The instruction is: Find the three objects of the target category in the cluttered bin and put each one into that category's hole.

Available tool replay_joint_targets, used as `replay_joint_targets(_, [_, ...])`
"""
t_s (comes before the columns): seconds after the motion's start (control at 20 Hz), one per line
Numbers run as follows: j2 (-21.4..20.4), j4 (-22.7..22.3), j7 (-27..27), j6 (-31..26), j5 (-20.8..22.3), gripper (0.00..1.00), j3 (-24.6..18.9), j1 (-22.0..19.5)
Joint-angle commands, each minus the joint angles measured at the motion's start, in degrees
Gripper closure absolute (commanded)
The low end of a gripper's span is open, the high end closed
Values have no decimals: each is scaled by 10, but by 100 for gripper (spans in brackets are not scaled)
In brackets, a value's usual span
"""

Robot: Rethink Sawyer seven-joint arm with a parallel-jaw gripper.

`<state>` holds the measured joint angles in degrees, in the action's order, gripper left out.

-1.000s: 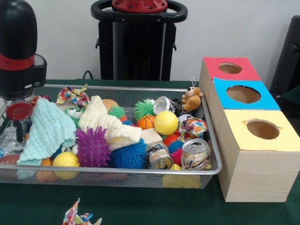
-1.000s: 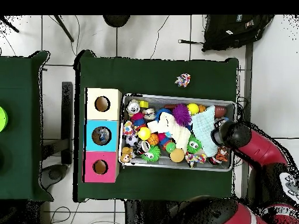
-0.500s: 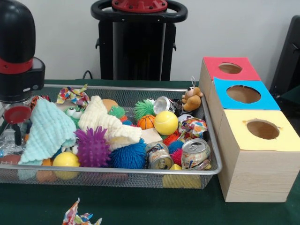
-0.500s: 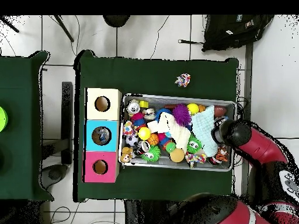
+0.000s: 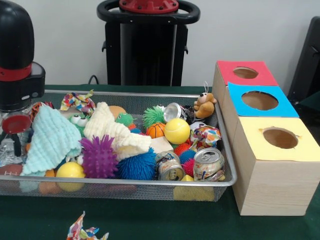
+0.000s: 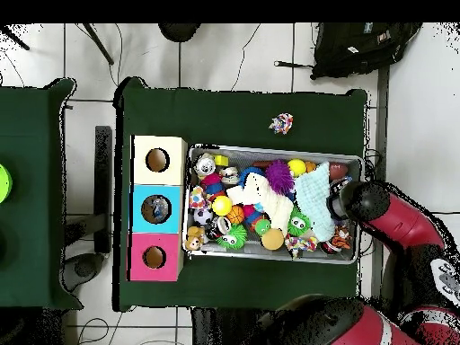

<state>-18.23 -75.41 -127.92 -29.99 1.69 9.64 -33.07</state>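
Frontally, the red and black arm's gripper [image 5: 14, 131] is hanging over the left end of the silver wire mesh bin [image 5: 150, 187], beside a pale green knitted cloth [image 5: 50, 140]; whether its jaws are parted I cannot tell. From overhead, the gripper [image 6: 340, 205] is sitting at the bin's [image 6: 269, 149] right end, well apart from the wooden box with yellow, blue and red holed tops [image 6: 137, 208].

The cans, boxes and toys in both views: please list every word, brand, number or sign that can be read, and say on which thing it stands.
None can be read.
Cans: printed patterns, too blurred to read.
Boxes: plain coloured tops with holes, no writing.
Crumpled wrapper on the table: colours only.
Overhead view: everything too small to read.
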Motion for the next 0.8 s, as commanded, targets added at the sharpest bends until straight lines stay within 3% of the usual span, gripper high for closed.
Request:
replay_joint_targets(0.05, [71, 69, -12, 37, 19, 0, -26, -21])
replay_joint_targets(0.45, [71, 75, -38, 66, 27, 0, -3, -10])
replay_joint_targets(0.5, [73, 76, -43, 74, 29, 100, 2, -8])
replay_joint_targets(0.8, [64, 55, -57, 61, 16, 100, 6, 3])
